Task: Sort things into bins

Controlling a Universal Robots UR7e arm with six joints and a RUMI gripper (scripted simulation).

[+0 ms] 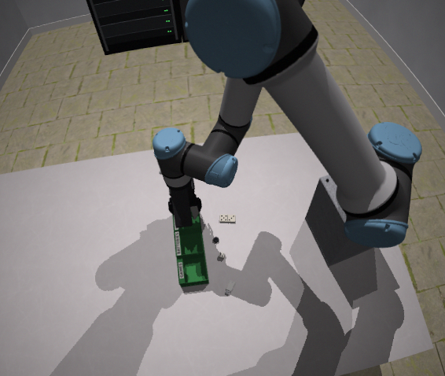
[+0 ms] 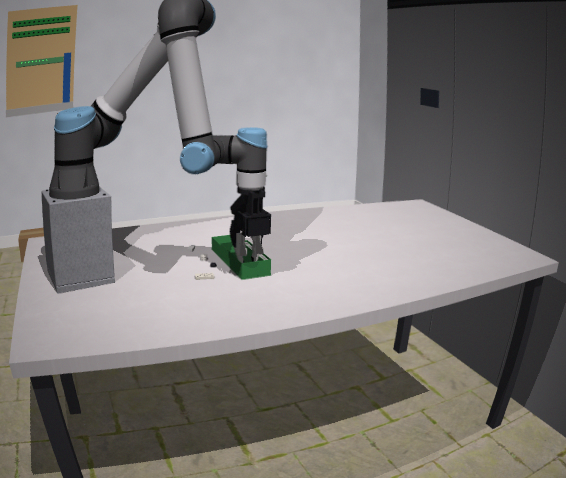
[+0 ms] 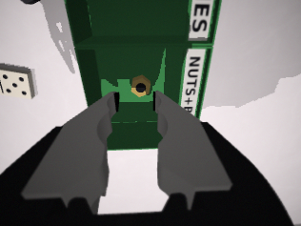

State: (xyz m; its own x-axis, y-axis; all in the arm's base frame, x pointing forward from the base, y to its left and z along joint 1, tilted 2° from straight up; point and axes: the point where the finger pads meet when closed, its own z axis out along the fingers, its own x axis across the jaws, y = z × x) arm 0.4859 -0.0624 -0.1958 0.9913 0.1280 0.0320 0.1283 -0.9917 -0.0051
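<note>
My gripper (image 2: 249, 258) (image 3: 136, 92) is partly open, its fingertips down at the NUTS+BOLTS bin (image 2: 256, 270) (image 3: 90, 71). A brass hex nut (image 3: 140, 86) is in that bin, just beyond the fingertips, with gaps on both sides. The BATTERIES bin (image 1: 192, 243) (image 3: 138, 22) and GAMES bin (image 1: 194, 273) adjoin in an upright green row. On the table beside the row are a domino (image 1: 226, 219) (image 2: 204, 276) (image 3: 15, 83), a small black object (image 1: 215, 240) (image 2: 213, 264), a small whitish object (image 1: 221, 256) (image 2: 203, 257) and a grey stick-like object (image 1: 229, 287) (image 2: 192, 248).
The arm's grey pedestal (image 1: 336, 230) (image 2: 80, 241) stands on the table (image 1: 73, 193) (image 2: 376, 256), on the same side of the bins as the loose things. The arm hides part of the NUTS+BOLTS bin in the top view.
</note>
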